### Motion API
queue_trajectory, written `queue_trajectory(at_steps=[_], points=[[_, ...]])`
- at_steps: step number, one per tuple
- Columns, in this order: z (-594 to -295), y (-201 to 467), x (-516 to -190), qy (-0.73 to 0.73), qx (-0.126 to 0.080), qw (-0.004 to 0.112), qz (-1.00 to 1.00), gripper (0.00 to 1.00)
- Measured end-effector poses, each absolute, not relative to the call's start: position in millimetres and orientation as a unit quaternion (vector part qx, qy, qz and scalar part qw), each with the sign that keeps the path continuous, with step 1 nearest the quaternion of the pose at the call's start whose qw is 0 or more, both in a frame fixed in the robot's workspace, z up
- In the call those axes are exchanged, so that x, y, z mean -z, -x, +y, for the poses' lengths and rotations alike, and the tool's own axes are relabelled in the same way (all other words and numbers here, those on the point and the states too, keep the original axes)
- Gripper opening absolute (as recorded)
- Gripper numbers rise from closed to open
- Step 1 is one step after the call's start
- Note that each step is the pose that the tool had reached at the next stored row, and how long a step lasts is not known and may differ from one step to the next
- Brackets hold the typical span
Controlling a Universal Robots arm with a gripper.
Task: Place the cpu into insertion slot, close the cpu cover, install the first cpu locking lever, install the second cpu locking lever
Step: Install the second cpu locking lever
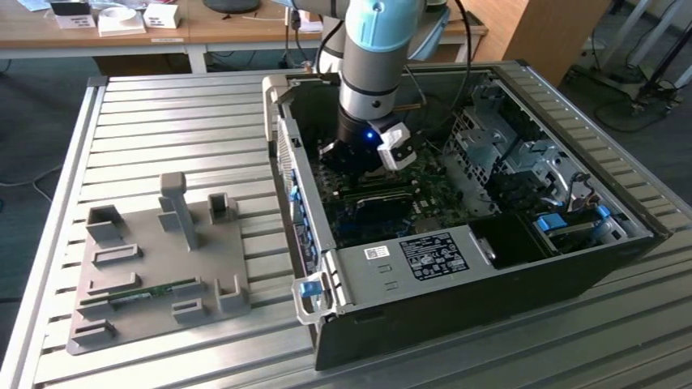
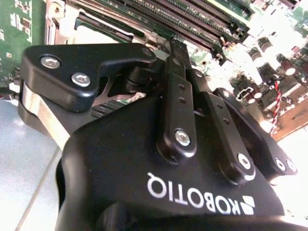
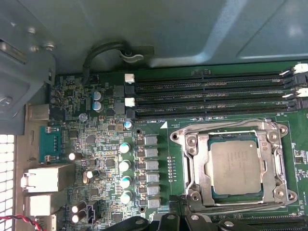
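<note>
The arm is reaching down into the open case (image 1: 433,300), and the gripper (image 1: 359,166) is hanging low over the motherboard. In the exterior view that puts it at about twelve o'clock from the white label plate (image 1: 433,255), with the grey fixture (image 1: 151,267) sitting on the table (image 1: 162,105) out at eight o'clock, well apart.

The cpu (image 3: 236,167) is lying flat in its socket, dull grey top facing up. The cover (image 3: 192,163) is lying down around it, framing it on all sides, so both look seated, though I'm not calling the latching from here. A thin lever rod (image 3: 231,206) is running along the socket edge farthest from the memory slots (image 3: 207,96), parallel to them. That's the long axis that matters.

The first wrist view is showing the gripper's black links (image 3: 180,221) just beside that same far edge. So the socket is sitting directly ahead of the claw, towards the slots, and the rod is the nearest part to it. Touching or just clear? I can't tell.

In the second wrist view the gripper (image 2: 144,62) is blocking most of the socket, with the slots (image 2: 192,19) running beyond it. The claw is clenched. Nothing is visibly being carried.
</note>
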State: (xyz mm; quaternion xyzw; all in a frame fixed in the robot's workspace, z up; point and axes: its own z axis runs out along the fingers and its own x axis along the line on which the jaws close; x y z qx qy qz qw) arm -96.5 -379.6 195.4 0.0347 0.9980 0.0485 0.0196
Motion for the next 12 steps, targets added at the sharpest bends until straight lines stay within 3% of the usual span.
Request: queue_trajectory(at_steps=[12], points=[[-379.7, 96.6, -207.5, -0.035, -0.049, 0.020, 0.998, 0.11]])
